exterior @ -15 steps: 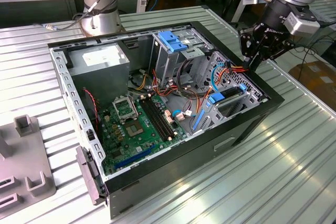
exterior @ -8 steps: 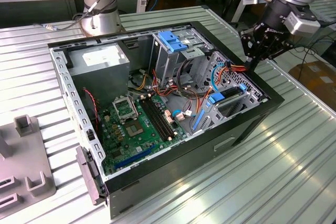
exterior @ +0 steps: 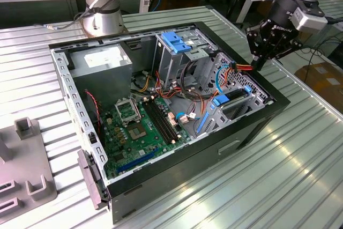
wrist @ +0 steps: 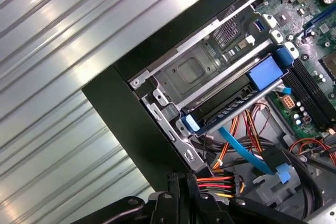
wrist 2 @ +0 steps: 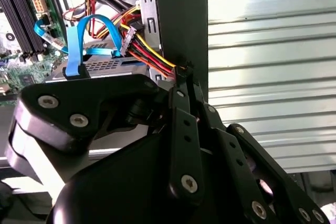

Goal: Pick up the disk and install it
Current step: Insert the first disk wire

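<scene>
Open computer case [exterior: 252,127] lying on its side on ribbed metal desk [exterior: 278,186]; green motherboard [exterior: 139,127] exposed inside. Gripper [exterior: 259,60] poised over case edge at the exterior view's right, holding red, yellow and black power leads [wrist 2: 142,45]; jaws drawn close together at the tips, the leads' end between them; in both wrist views, black fingers [wrist: 176,192] just beside the case wall. Disk [wrist: 231,98] seated edge-on in metal drive bay [wrist: 189,72], blue rails along its sides, blue data cable [wrist: 244,148] running from it. Grey power-supply box [exterior: 102,60] at far corner; grey fixture block [exterior: 27,186] on desk at the exterior view's left.
</scene>
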Robot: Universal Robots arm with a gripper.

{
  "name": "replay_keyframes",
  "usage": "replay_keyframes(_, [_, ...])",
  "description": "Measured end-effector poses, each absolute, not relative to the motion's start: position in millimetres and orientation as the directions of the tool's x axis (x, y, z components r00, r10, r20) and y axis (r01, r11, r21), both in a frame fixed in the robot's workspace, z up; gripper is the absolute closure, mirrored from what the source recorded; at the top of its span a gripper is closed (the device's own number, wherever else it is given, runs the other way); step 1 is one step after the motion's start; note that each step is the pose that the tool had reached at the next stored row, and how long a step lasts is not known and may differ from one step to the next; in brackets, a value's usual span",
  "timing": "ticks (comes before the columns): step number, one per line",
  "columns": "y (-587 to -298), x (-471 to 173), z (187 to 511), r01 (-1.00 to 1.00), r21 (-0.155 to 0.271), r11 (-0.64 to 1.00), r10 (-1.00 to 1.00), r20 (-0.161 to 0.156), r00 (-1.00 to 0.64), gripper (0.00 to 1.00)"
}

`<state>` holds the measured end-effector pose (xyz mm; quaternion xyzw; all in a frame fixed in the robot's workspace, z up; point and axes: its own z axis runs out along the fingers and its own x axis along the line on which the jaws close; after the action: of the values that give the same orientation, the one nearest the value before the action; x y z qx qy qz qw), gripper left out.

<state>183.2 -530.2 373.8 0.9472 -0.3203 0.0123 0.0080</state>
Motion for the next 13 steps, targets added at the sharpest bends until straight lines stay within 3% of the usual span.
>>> replay_keyframes(13, [-531,164,373,-0.695,0.010,-0.719,-0.694,0.031,0.719,0.83])
